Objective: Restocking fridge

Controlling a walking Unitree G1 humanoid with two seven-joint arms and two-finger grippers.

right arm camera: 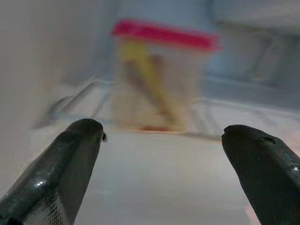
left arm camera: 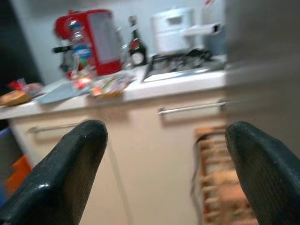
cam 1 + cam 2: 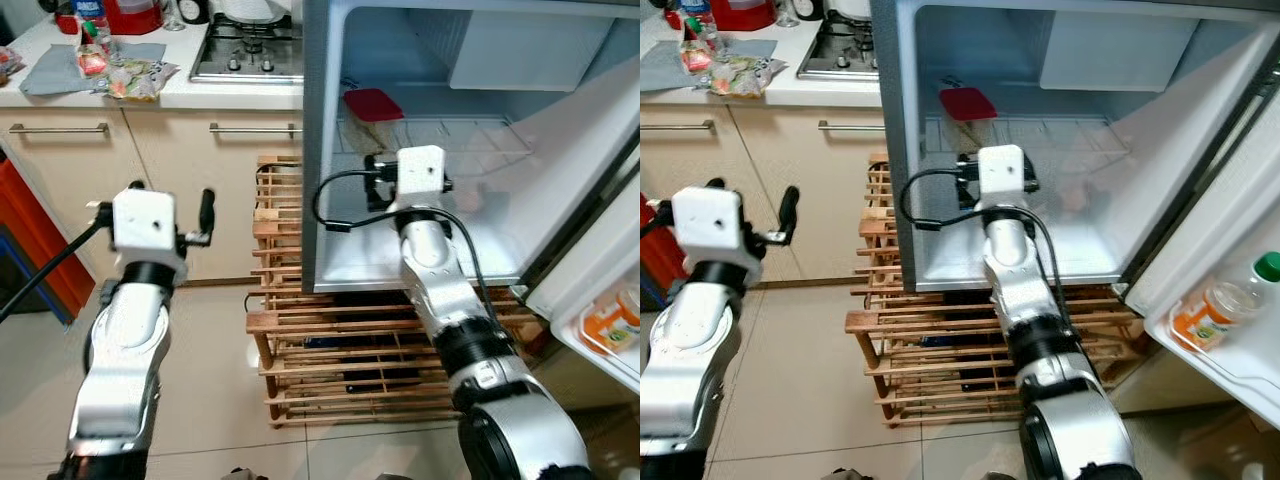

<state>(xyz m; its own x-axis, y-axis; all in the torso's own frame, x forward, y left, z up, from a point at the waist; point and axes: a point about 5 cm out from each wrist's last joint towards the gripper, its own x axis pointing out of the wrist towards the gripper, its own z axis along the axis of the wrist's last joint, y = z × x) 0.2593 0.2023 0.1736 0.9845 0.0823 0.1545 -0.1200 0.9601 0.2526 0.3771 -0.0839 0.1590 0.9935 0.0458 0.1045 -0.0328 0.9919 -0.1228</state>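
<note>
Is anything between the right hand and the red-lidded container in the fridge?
Nothing visible. The right hand is open inside the fridge, pointed at the red-lidded container on the wire shelf; the space between them is bare.

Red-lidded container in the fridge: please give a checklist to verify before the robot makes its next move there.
1. Fridge door open: ok.
2. Red-lidded container standing upright on the wire shelf: ok.
3. Right gripper open, container apart from its fingers: ok.
4. Right gripper holding nothing: ok.
5. Left gripper open, outside the fridge, facing the counter: ok.
6. Container lid sealed: cannot tell, blurred.
</note>
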